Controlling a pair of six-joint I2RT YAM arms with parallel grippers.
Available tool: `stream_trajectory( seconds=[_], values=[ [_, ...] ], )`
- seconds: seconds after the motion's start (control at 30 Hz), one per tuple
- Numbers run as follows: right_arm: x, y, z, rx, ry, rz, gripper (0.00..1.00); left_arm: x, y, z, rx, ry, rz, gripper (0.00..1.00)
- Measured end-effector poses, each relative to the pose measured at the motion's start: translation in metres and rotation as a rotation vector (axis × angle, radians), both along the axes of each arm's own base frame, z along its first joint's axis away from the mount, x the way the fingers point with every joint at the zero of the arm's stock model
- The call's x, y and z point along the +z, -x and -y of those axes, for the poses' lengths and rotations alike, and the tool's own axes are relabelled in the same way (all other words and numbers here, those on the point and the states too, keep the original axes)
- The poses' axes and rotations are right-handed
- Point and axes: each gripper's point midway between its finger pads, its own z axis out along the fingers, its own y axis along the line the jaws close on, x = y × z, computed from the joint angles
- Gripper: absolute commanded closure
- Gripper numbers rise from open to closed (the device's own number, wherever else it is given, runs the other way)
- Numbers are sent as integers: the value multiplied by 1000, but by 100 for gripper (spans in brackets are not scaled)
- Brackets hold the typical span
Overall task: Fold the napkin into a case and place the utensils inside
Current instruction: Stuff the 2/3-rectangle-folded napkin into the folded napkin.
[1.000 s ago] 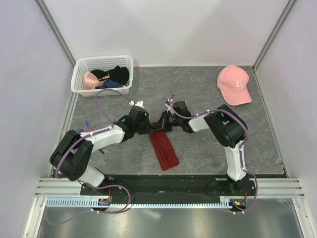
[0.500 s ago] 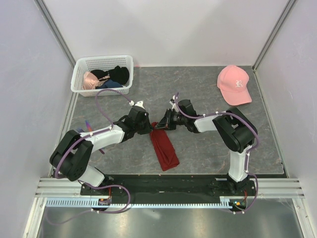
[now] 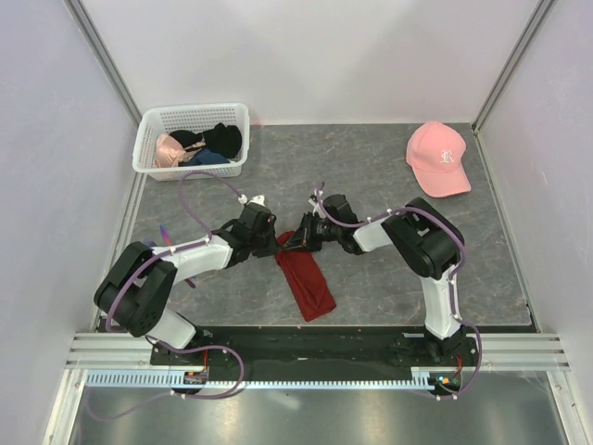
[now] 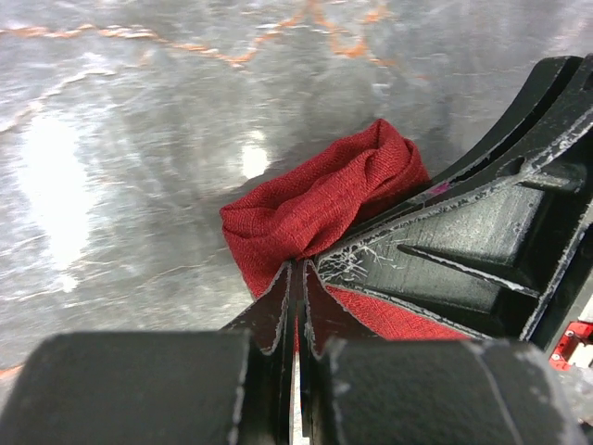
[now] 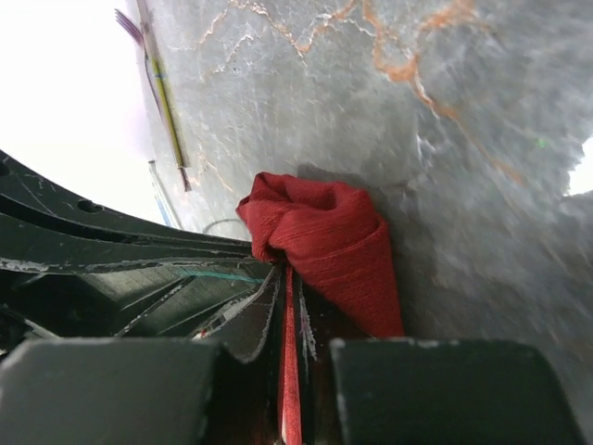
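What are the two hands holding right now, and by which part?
The left hand and right hand both pinch the napkin at its bunched far end.

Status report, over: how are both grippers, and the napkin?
Left gripper shut on napkin end. Right gripper shut on same end. Cap, basket well clear.

Overhead view: bright, even light from above; sharp throughout; only faint, soft shadows on the desk [image 3: 371, 167].
Left wrist view: white glare patches on the polished desk; fingers [image 4: 273, 311] nearest the lens blurred.
Right wrist view: upper left corner and right edge blown out white; napkin [image 5: 324, 232] weave sharp.
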Motion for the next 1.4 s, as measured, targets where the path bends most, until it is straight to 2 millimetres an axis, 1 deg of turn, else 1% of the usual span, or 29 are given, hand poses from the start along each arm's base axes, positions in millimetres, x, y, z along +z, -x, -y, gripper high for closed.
stream_trajectory(
  seconds=[0.07, 0.13, 0.27, 0.33, 0.4, 0.5, 0.73, 0.83, 0.97, 1.07, 1.13, 1.2, 1.27, 1.33, 1.4],
  values=[
    [4, -2, 7, -7, 26, 10, 86, 3, -1, 5, -11, 18, 12, 98],
    [13, -2, 15, -10, 42, 29, 85, 5, -1, 9, -22, 31, 17, 98],
    [41, -6, 24, -20, 46, 99, 84, 10, -1, 13, -33, 49, 28, 98],
    [47, -7, 26, -22, 45, 122, 86, 14, -2, 14, -34, 56, 38, 98],
    [45, -4, 27, -20, 53, 124, 87, 17, -3, 14, -34, 61, 44, 98],
    [33, 6, 29, -10, 77, 98, 87, 18, -3, 14, -31, 66, 45, 98],
    [5, 24, 15, 28, 100, 46, 90, 18, -1, 19, -40, 89, 33, 98],
    [-3, 27, 11, 34, 97, 28, 91, 12, 2, 23, -46, 96, 12, 98],
    [-4, 26, 11, 35, 85, 25, 90, 0, 0, 27, -41, 97, -14, 98],
    [-3, 25, 13, 35, 92, 25, 89, 1, -2, 30, -41, 107, -9, 98],
    [0, 25, 18, 31, 118, 32, 89, 3, -2, 33, -46, 118, -4, 98],
    [7, 26, 24, 29, 142, 51, 89, 3, -1, 35, -51, 121, -5, 98],
    [20, 26, 29, 25, 158, 80, 89, 4, 1, 36, -56, 125, -6, 98],
    [34, 24, 33, 21, 156, 117, 89, 5, 1, 37, -58, 129, -5, 98],
    [42, 20, 39, 5, 159, 141, 89, 7, 2, 38, -63, 134, -6, 98]
  ],
)
